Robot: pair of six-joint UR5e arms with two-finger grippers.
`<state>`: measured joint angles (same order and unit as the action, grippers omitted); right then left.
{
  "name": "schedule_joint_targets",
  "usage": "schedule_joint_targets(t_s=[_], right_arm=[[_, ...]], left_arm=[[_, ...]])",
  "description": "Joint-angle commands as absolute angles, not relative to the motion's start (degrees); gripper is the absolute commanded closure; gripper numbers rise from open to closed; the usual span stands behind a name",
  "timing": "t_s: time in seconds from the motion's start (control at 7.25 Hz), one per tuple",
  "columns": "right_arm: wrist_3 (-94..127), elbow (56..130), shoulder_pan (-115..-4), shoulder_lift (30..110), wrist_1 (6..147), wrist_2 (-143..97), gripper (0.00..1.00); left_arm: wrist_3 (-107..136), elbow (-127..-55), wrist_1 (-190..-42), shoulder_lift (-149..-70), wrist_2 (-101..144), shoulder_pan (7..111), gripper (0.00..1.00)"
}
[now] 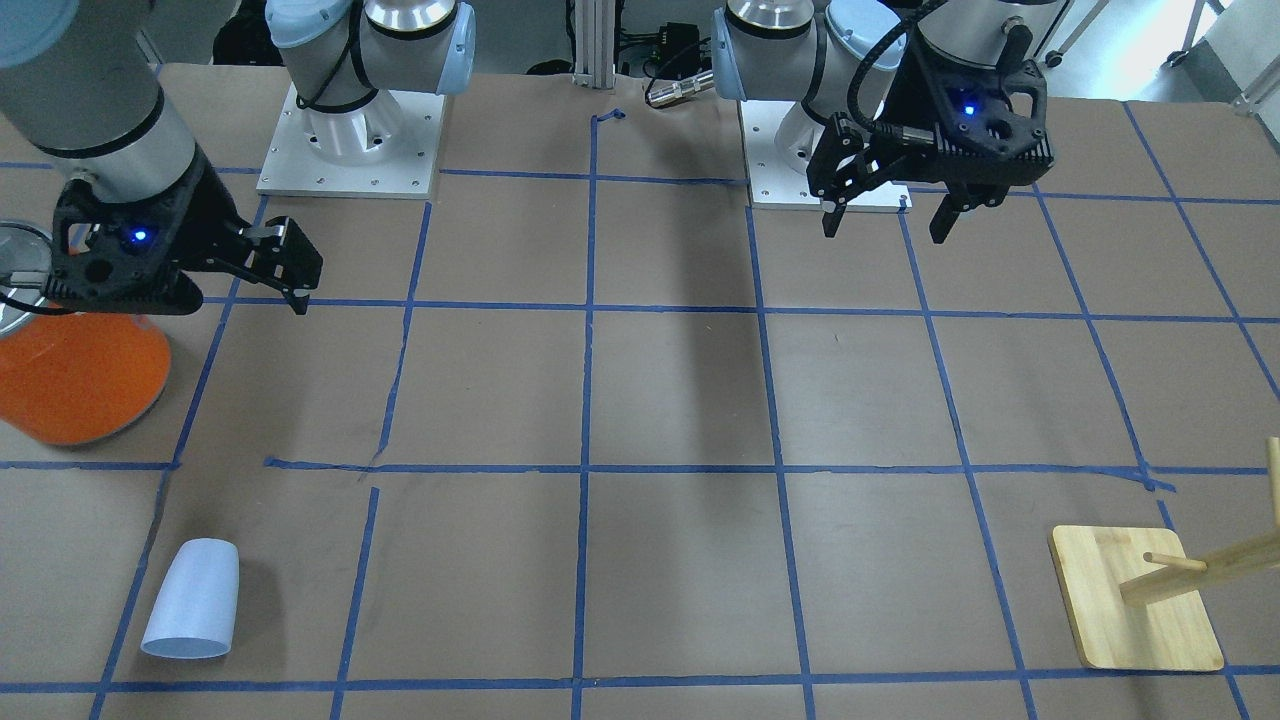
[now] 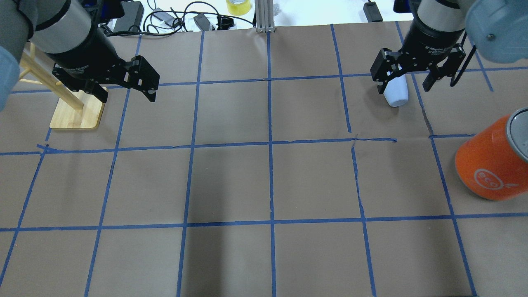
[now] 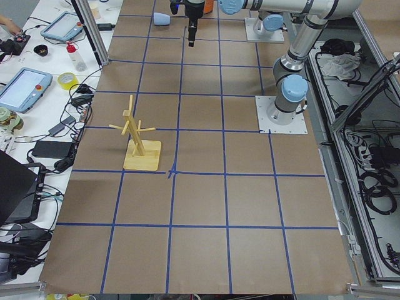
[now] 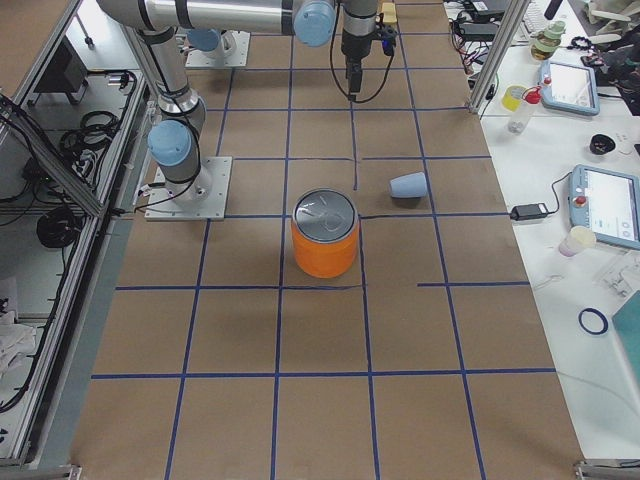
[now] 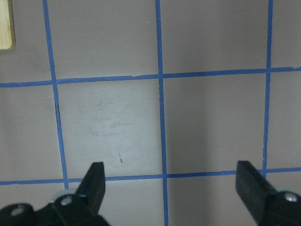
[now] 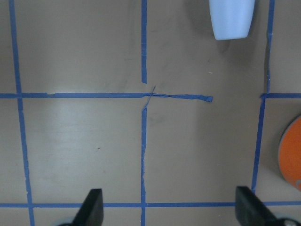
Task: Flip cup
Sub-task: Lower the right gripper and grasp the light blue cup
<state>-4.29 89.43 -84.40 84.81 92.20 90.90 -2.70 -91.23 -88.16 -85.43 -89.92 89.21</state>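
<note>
A: Where's our cup (image 1: 192,600)?
B: Lying sideways on the worktop (image 1: 680,400), robot's R side. Both arms' jaws wide, empty, not touching it. We've got nothing done: grasp & flip remain.

Silver tubes (image 1: 90,110), pale blue joint caps (image 1: 455,45), black pincers (image 1: 885,232), blue lights (image 1: 967,103), black cables (image 1: 853,95)

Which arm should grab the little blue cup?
Right. The cup lies in the right arm's half, near the open right end effector; the left end effector hangs far off by the wooden rack.
</note>
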Motion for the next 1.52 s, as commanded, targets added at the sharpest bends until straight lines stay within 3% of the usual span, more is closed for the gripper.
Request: schedule_joint_targets(t_s=[0.0, 0.55, 1.38], right_arm=[[-5.1, 89.7, -79.3, 77.8, 102.8, 91.3, 0.0], [-4.9, 93.5, -79.1, 65.9, 124.6, 91.1, 0.0], [-8.1, 92.7, -78.9, 54.9, 139.5, 93.5, 0.0]], left_arm=[[-2.7, -91.2, -88.2, -85.4, -89.9, 89.2, 0.0], [-2.8, -90.8, -88.2, -85.3, -90.0, 89.2, 0.0], [-2.6, -90.5, -87.9, -85.3, -90.0, 89.1, 0.0]])
